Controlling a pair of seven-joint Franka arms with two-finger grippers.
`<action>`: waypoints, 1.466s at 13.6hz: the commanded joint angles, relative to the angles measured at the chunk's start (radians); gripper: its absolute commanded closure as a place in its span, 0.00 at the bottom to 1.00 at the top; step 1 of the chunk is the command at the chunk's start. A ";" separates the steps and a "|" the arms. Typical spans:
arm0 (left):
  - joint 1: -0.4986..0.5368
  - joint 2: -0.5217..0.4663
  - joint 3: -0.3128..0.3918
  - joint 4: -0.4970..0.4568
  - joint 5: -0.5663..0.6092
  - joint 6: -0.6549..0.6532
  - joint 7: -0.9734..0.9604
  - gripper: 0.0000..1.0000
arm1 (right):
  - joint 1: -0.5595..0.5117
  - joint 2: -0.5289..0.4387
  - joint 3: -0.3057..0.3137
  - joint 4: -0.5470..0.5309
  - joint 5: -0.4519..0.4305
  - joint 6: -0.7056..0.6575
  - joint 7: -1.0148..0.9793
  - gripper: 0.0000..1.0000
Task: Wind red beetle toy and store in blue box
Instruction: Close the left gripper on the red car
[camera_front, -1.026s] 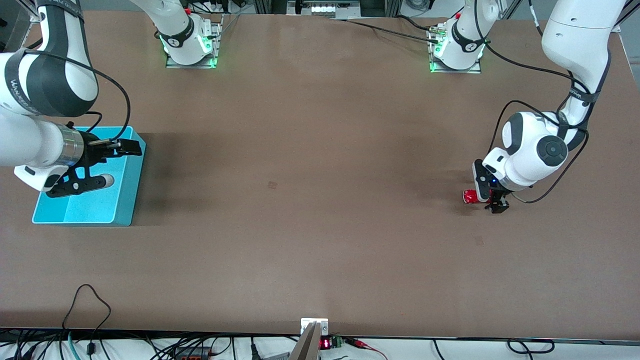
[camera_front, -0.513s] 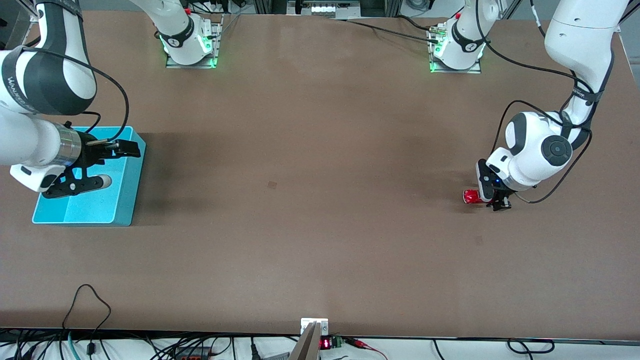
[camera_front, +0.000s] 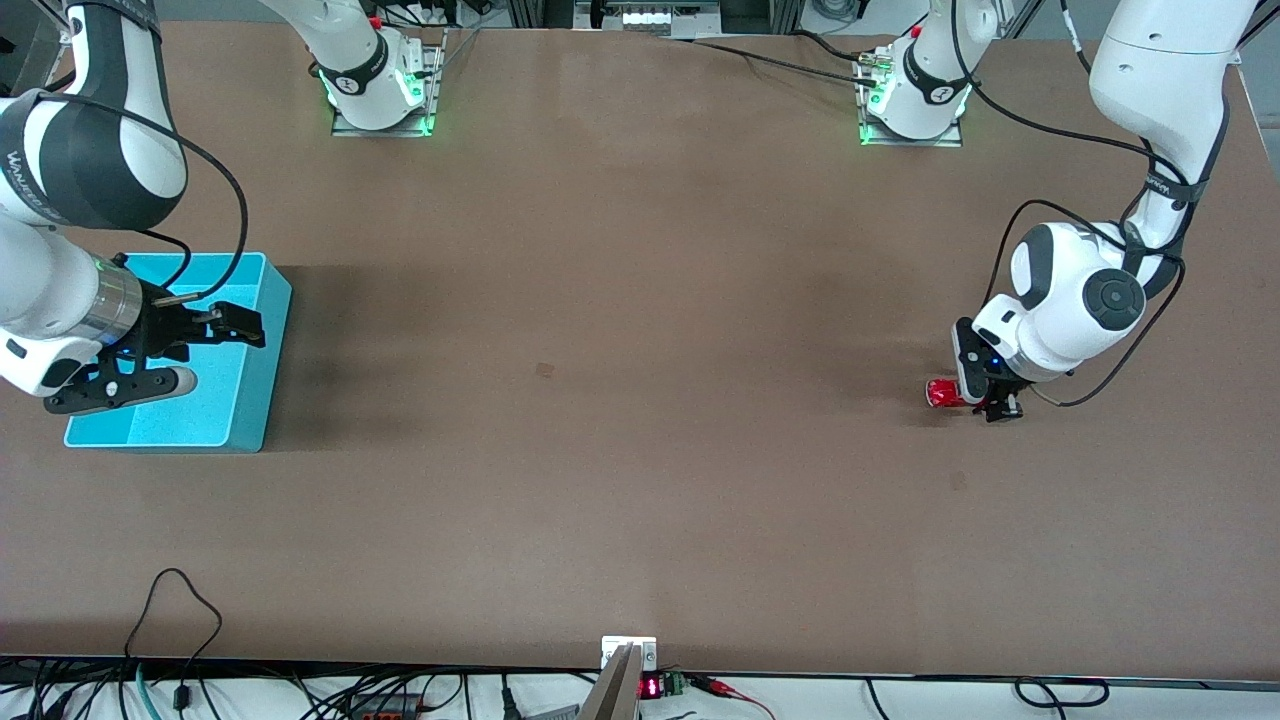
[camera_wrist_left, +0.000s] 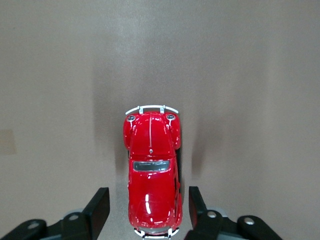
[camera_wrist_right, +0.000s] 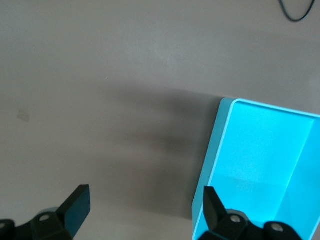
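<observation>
The red beetle toy (camera_front: 940, 392) stands on the table near the left arm's end. In the left wrist view the red beetle toy (camera_wrist_left: 151, 175) has its rear between the two fingers. My left gripper (camera_front: 985, 397) is open, low at the table, with a small gap on each side of the toy; it also shows in the left wrist view (camera_wrist_left: 148, 209). The blue box (camera_front: 262, 392) stands at the right arm's end, open top up. My right gripper (camera_front: 210, 355) is open and empty over the box. In the right wrist view my right gripper (camera_wrist_right: 145, 207) straddles a wall of the blue box (camera_wrist_right: 260, 165).
The brown table (camera_front: 600, 400) lies bare between the two arms. The arm bases (camera_front: 380, 90) stand along the table edge farthest from the front camera. Cables (camera_front: 180, 600) lie at the edge nearest the camera.
My right gripper has moved over the blue box toward the front camera. My left gripper shifted slightly at the toy, then stayed still. The toy has not moved.
</observation>
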 joint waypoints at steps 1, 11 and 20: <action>0.005 -0.031 -0.004 -0.028 0.016 0.003 0.017 0.32 | 0.001 0.003 0.000 0.012 -0.024 0.025 0.005 0.00; 0.005 -0.025 -0.004 -0.028 0.016 0.003 0.017 0.69 | 0.045 0.000 0.000 -0.001 -0.034 0.011 0.001 0.00; 0.010 0.004 -0.003 -0.022 0.016 -0.003 0.040 0.76 | 0.044 0.000 0.000 0.002 -0.034 0.013 0.011 0.00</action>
